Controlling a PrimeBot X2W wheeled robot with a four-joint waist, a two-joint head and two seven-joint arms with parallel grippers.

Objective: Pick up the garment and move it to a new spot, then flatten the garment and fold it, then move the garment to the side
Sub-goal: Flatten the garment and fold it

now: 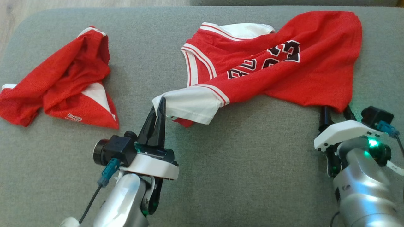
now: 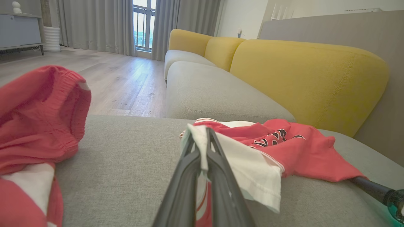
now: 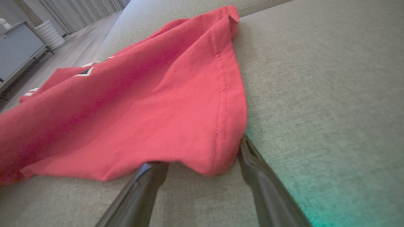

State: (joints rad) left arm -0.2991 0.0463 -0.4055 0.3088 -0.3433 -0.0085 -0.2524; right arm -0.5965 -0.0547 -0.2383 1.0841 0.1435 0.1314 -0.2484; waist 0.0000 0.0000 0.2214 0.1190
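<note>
**Jersey gripped at one sleeve**

At nine o'clock, a second red garment (image 1: 60, 82) lies crumpled on the grey cushion (image 1: 221, 173). The left end effector (image 1: 160, 104) is clamped on the white sleeve (image 1: 189, 105) of the red jersey (image 1: 284, 63), which sprawls from centre to two o'clock. At four o'clock, the right end effector (image 1: 335, 111) has its fingers apart under the jersey's hem corner.

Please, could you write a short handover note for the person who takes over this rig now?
Left gripper: shut on the white corner of the jersey.
Right gripper: open, fingers on both sides of the red hem corner, not yet closed.
The jersey lies rumpled on the grey cushion; a second red garment lies apart, to the left.
Done: one corner gripped.
To do: grip the hem, flatten, fold, move aside.
</note>
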